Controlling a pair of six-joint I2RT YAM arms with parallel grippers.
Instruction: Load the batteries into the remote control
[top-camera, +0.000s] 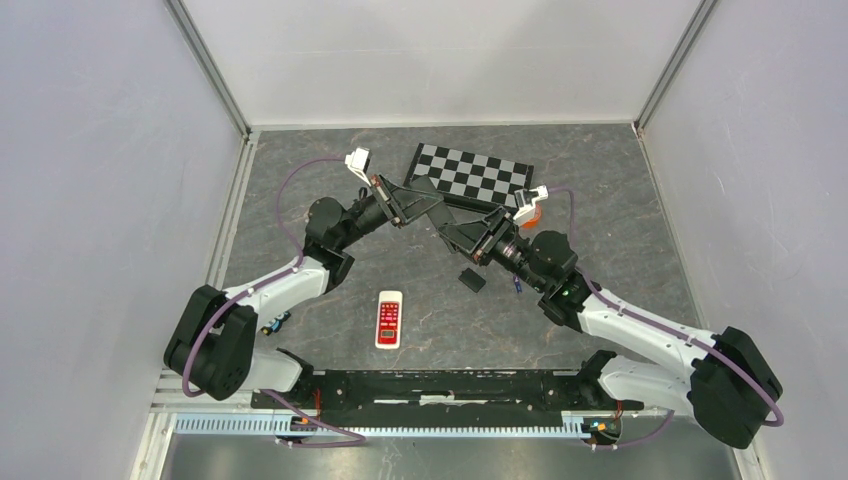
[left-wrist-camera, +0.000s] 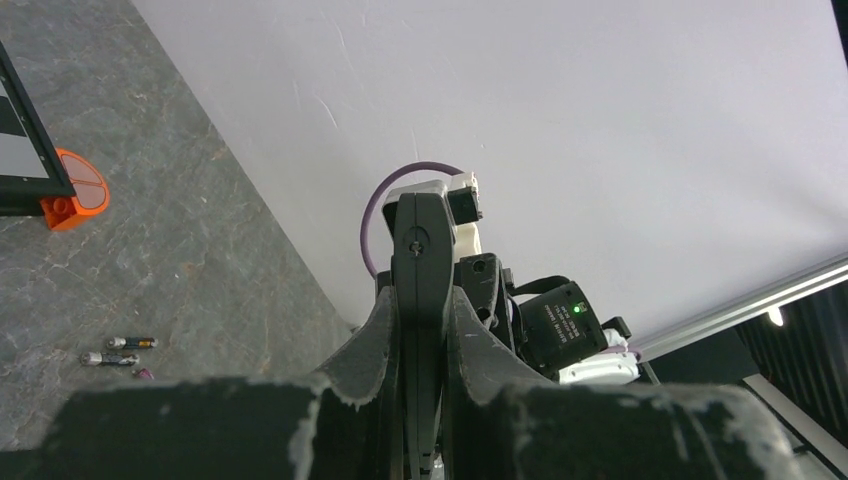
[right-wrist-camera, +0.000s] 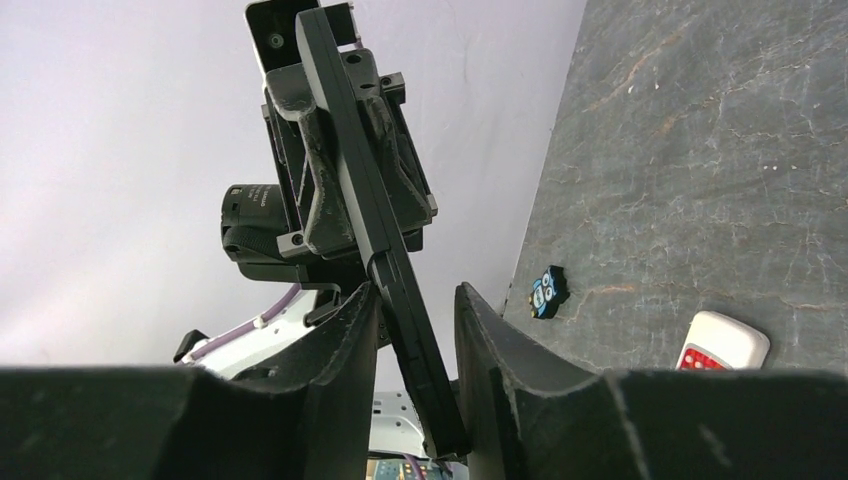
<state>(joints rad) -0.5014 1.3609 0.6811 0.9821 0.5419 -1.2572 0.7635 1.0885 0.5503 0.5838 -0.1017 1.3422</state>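
Black remote: held aloft near the checkerboard, clenched at one end by left gripper, with right gripper part open around the other.
Batteries: probably two, on open table away from the checkerboard.

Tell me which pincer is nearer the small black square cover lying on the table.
Right. The right pincer hangs well above the black cover; the left pincer is farther up.

Two batteries lie side by side on the desk. Two remotes: one white, one black held aloft. One checkerboard, one small black cover, one owl-like figure, one orange piece.
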